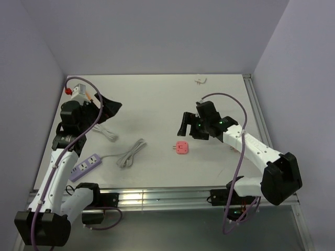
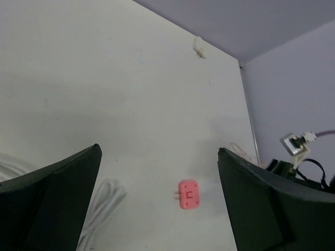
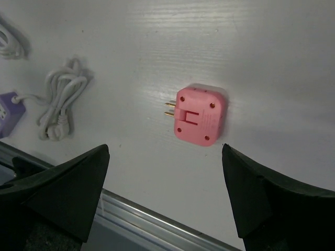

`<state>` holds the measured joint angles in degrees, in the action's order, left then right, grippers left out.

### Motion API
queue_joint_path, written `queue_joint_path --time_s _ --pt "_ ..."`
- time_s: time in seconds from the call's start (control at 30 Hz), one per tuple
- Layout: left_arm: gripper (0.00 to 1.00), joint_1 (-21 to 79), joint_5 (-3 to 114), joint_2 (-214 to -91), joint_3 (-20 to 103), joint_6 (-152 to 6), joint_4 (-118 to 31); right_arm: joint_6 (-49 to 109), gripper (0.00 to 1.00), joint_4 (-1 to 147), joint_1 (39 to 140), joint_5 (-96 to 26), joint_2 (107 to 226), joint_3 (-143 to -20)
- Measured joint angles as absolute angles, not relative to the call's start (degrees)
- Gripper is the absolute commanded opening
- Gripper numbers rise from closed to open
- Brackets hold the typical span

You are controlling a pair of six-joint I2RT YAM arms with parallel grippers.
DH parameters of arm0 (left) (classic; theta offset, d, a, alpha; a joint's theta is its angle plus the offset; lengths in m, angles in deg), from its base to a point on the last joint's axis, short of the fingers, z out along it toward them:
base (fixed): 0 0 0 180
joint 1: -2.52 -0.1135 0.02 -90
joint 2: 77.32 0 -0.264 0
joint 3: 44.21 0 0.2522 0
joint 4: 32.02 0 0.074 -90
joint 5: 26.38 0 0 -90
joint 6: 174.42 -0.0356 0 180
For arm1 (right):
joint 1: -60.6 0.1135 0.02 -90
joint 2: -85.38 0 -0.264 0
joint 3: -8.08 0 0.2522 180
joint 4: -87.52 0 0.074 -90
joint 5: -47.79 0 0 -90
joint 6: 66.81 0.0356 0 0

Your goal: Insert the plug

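**Q:** How is the left side set up?

**A:** The left gripper (image 2: 158, 151) is held wide open above the table (image 1: 157, 99), and nothing is gripped. The lilac power strip (image 1: 86, 166) is laid near that arm, with its white cord (image 1: 131, 153) coiled beside it. The strip is judged to be kept within the left arm's reach so that it can be steadied.

**Q:** Where is the plug, and how is the right side set up?

**A:** The plug (image 3: 200, 115) is laid flat, right of the cord and well apart from the strip. Its prongs (image 3: 169, 108) are pointed left. The right gripper (image 3: 165, 147) is poised over it, empty, with jaws spread wider than the body. A descent for grasping is judged to be next.
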<state>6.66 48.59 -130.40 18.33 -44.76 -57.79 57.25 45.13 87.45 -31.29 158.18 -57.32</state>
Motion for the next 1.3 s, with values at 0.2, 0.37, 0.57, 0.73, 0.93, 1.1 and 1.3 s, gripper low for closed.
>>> queue_joint_path --time_s 0.2,0.37,0.57,0.73,0.93,1.1,1.3 --pt "0.99 14.1 41.7 -132.0 17.3 -44.7 -56.2 59.0 0.96 41.7 91.4 -37.6 155.4 -59.0" --pt "0.95 29.9 44.1 -138.3 17.3 -44.9 -56.6 59.6 0.96 38.8 90.7 -40.9 150.3 -61.2" --pt "0.93 38.4 47.5 -141.6 16.0 -46.6 -54.5 60.7 0.95 40.2 90.4 -34.6 146.7 -60.2" --pt "0.94 43.3 49.1 -142.7 14.2 -49.0 -50.4 62.2 0.95 40.3 90.4 -31.0 142.1 -60.2" --pt "0.99 52.2 53.6 -145.0 13.3 -59.0 -45.3 62.6 0.95 39.2 90.4 -33.4 137.1 -63.9" --pt "0.99 57.9 59.3 -146.6 12.5 -67.1 -43.2 62.8 0.96 39.3 90.3 -33.1 134.9 -65.0" --pt "1.00 57.5 68.7 -145.2 12.6 -67.2 -45.2 62.4 0.96 38.0 90.3 -33.1 133.8 -65.2"
